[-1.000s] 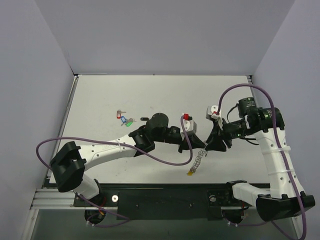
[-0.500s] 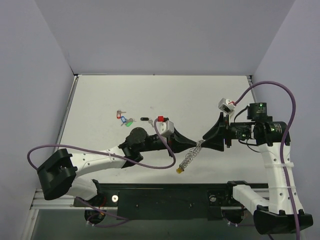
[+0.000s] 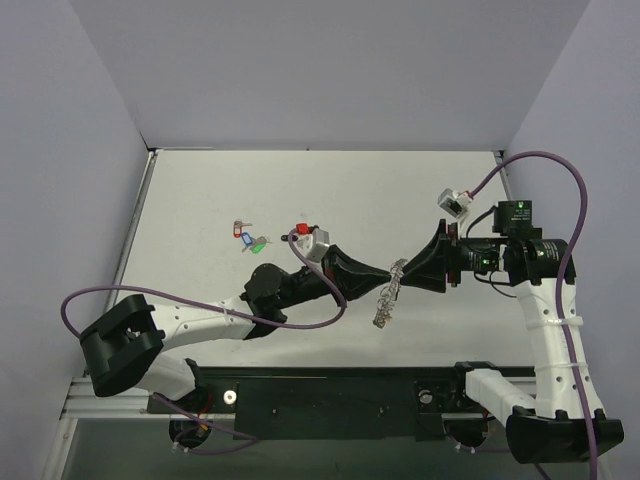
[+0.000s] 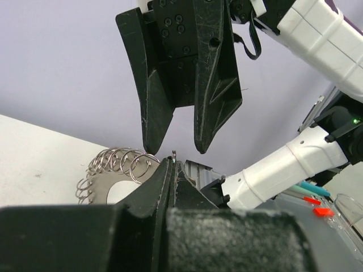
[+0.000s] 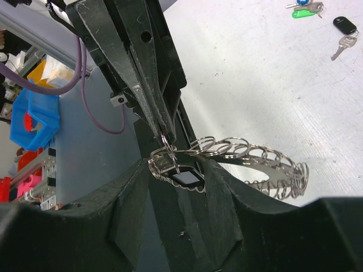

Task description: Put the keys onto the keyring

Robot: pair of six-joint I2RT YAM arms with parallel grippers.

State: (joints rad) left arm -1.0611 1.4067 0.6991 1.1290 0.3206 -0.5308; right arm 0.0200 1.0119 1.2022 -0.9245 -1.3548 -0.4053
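Above mid-counter: left jaws and right jaws nose to nose, tips almost meeting, lifted clear of the counter point(image 3: 200, 190)
Left jaws: clenched on the thin wire of the keyring point(image 3: 385, 303); pointing right; tips pressed flat together, with only a short end of wire poking out between them
Right jaws: parted; pointing left, with one finger on each side of the pinched end of the keyring; cannot tell whether either pad touches the wire
Keyring: held in the air by its upper end; hanging down and slightly left below both sets of tips; fringed with small silver rings bunched along the wire; carrying a small dark flat piece between the right fingers in the right wrist view, too unclear to name
Keys point(image 3: 249, 238): lying flat on the counter, left of both jaws and farther back; well apart from the keyring; red, blue and green tags clustered close together
Black-tagged key point(image 5: 342, 26): on the counter near that cluster; off the keyring
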